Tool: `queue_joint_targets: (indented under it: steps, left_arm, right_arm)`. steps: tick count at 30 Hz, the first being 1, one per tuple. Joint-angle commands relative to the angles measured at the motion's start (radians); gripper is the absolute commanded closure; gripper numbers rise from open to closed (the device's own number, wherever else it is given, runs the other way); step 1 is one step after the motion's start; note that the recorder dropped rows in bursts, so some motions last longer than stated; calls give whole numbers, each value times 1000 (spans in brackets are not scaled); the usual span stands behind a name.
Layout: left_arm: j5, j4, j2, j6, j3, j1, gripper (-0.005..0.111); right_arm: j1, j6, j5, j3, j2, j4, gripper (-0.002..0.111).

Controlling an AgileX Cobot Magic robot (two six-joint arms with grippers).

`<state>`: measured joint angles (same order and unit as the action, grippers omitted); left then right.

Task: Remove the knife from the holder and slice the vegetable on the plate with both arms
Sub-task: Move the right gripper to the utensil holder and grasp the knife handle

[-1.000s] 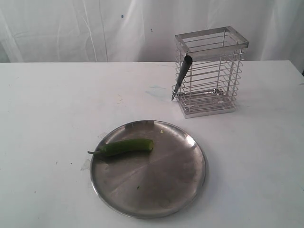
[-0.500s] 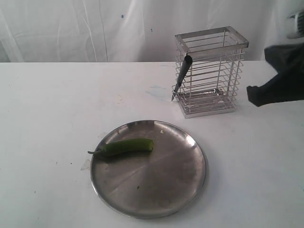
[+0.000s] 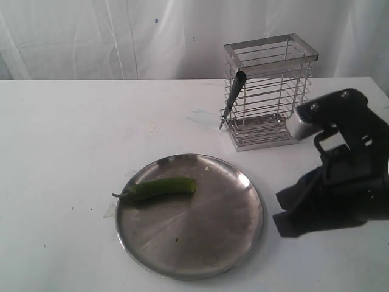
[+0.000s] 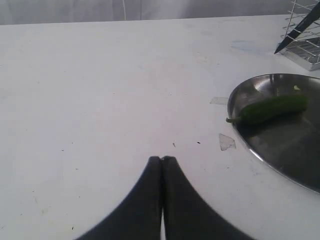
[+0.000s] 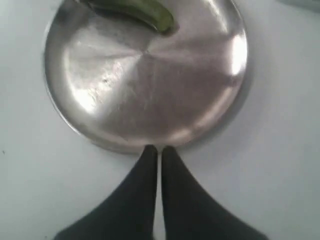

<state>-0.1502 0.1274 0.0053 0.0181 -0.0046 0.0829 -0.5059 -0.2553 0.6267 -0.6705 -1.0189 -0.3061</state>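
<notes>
The knife (image 3: 233, 97) leans with its black handle against the left outer side of the chrome wire holder (image 3: 273, 91), blade tip down. In front of them the vegetable (image 3: 163, 187), a green chili, lies on the left part of the steel plate (image 3: 200, 237). My right gripper (image 3: 281, 220) hangs just right of the plate; in the right wrist view it (image 5: 158, 148) is shut and empty, fingertips at the plate's rim (image 5: 125, 146). The left gripper (image 4: 161, 158) is shut and empty over bare table, left of the plate (image 4: 290, 150) and chili (image 4: 272, 107); it is out of the exterior view.
The white table (image 3: 73, 140) runs back to a white curtain (image 3: 121, 36). The right arm's black links (image 3: 349, 140) stand close to the holder's right side. Small clear tape scraps (image 4: 226, 142) lie by the plate's left rim.
The right arm came in from the right edge, then dropped forward and left to the plate's right rim. Knife, holder, chili and plate have stayed put.
</notes>
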Motion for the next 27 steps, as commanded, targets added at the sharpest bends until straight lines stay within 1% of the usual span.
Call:
queue_joint_targets:
  steps: [1,2,3,4,6,11,15,21,27]
  left_arm:
    - [0,9,-5,-4,5,0,107]
    - [0,9,-5,-4,5,0,107]
    - [0,9,-5,-4,5,0,107]
    - [0,9,-5,-4,5,0,107]
    - [0,9,-5,-4,5,0,107]
    - [0,9,-5,-4,5,0,107]
    - [0,9,-5,-4,5,0,107]
    - [0,9,-5,-4,5,0,107]
    - [0,9,-5,-4,5,0,107]
  right_arm:
    - [-1,-62,-88,-104,-2,-16,84]
    - [-1,-62,-113,-135,-6,-7,78]
    - [-1,-62,-143,-169,-20,5,69]
    - [1,-55,-156,-205,-31,41,64]
    - [20,-51,-148,-282,-79,82,60]
    - [65,-53,-44,-465,-274,87,60]
    - [99,-53,-23,-582,-411,89,60]
    - [107,-55,30,-690,-555,89,60]
    - [123,-55,30,-764,-658,119,60]
